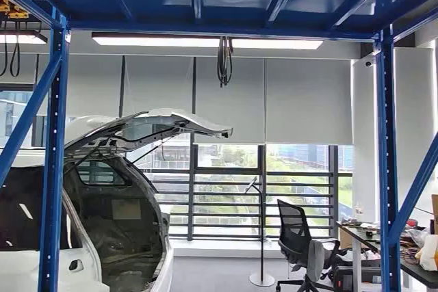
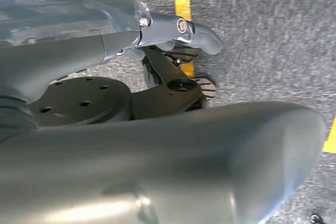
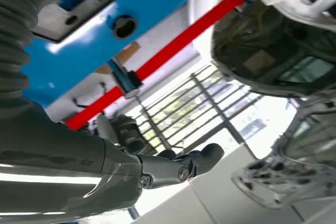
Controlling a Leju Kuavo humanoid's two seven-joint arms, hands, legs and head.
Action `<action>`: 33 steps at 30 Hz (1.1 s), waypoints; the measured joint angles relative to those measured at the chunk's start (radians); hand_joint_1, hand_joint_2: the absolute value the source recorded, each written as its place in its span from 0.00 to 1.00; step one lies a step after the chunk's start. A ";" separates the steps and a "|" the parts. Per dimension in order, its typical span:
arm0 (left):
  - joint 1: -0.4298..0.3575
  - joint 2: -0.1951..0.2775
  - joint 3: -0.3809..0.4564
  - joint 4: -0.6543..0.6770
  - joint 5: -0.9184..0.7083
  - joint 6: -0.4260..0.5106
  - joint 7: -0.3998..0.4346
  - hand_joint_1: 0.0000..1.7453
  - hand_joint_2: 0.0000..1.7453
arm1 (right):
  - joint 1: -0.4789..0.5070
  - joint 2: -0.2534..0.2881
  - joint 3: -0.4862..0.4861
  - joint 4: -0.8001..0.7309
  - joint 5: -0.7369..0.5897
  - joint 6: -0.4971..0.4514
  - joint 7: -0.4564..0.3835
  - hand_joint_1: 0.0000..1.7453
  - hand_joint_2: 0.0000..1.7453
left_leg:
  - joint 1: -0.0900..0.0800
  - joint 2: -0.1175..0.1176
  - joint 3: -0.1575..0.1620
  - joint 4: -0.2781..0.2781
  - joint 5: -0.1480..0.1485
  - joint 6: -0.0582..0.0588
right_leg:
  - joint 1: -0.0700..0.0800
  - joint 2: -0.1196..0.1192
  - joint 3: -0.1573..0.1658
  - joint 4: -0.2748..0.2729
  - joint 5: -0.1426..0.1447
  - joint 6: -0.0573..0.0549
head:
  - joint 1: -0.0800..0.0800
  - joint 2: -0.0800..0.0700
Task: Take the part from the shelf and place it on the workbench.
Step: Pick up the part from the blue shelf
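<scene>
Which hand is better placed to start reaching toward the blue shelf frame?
Likely the right: the right hand is raised facing the blue beam, while the left hand hangs over the floor.

I see a car (image 1: 77, 196) on the left with its tailgate (image 1: 155, 124) raised, and the frame post (image 1: 54, 169) stands in front of it. A second post (image 1: 388, 169) is on the right. Between them, further back, an office chair (image 1: 300, 241) sits just left of a desk (image 1: 382, 244), with a floor lamp (image 1: 261, 230) to its left. Behind all of them is the window railing (image 1: 227, 196). Cables (image 1: 224, 59) hang from the beam above.
</scene>
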 joint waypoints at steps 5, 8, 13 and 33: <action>0.006 0.004 -0.004 0.002 -0.005 -0.001 -0.001 0.00 0.00 | 0.047 -0.003 -0.031 -0.032 -0.036 0.001 -0.029 0.00 0.00 | 0.013 0.001 -0.093 0.028 0.044 -0.017 | -0.014 0.012 0.039 0.002 -0.042 0.025 | 0.000 0.000; 0.007 0.010 -0.005 0.005 -0.009 0.001 -0.005 0.00 0.00 | 0.075 -0.005 -0.049 -0.055 -0.048 0.004 -0.038 0.00 0.00 | 0.010 0.005 -0.076 -0.095 0.132 0.013 | -0.030 0.022 0.062 0.008 -0.080 0.060 | 0.000 0.000; 0.002 0.013 -0.006 0.005 -0.008 0.003 -0.006 0.00 0.00 | 0.072 -0.013 -0.062 -0.060 -0.091 0.035 -0.024 0.00 0.50 | 0.008 0.006 -0.051 -0.100 0.113 0.037 | -0.030 0.013 -0.077 0.255 -0.164 0.065 | 0.000 0.000; 0.010 0.005 0.012 0.006 0.032 0.041 -0.021 0.00 0.00 | 0.443 -0.071 -0.066 -0.267 0.666 -0.266 0.177 0.00 1.00 | 0.002 0.001 -0.004 -0.119 0.073 0.023 | 0.000 0.009 -0.032 0.019 -0.001 0.033 | 0.000 0.000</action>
